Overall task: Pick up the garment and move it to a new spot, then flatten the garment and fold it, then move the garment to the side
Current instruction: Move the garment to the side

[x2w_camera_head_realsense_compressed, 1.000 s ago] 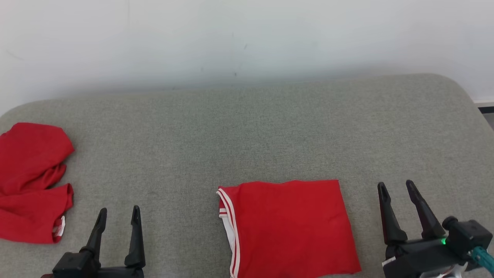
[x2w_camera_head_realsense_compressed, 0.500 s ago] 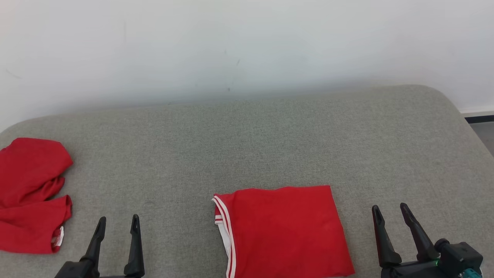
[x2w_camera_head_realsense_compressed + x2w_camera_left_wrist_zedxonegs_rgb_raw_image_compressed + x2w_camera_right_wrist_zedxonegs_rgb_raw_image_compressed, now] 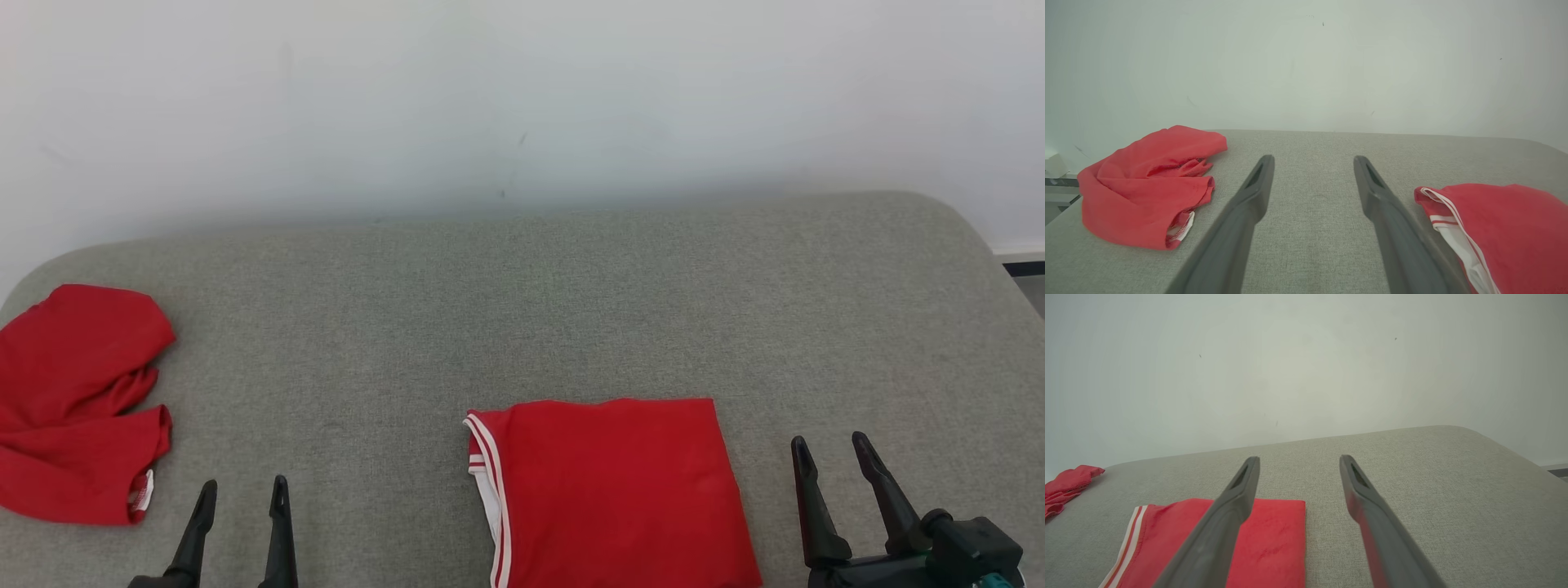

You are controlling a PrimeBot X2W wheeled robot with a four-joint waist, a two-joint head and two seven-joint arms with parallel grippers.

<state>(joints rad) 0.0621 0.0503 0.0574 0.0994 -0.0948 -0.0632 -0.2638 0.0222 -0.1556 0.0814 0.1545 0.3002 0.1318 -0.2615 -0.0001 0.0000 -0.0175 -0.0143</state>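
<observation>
A folded red garment (image 3: 612, 490) with white-striped trim on its left side lies flat on the grey padded surface (image 3: 522, 310), front centre; it also appears in the wrist views (image 3: 1506, 228) (image 3: 1274, 539). A second red garment (image 3: 77, 400) (image 3: 1147, 188) (image 3: 1067, 482) lies crumpled at the far left edge. My left gripper (image 3: 244, 486) (image 3: 1313, 158) is open and empty between the two garments, touching neither. My right gripper (image 3: 829, 441) (image 3: 1299, 458) is open and empty just right of the folded garment.
A plain white wall (image 3: 522, 98) rises right behind the surface. The surface rounds off at its right corner (image 3: 980, 237) and at its left end beside the crumpled garment. Bare grey fabric stretches behind and to the right of the folded garment.
The head camera has tilted, so the whole picture sits lower. Both grippers have drawn back a little toward the bottom edge, still open. Neither garment has moved on the surface.
</observation>
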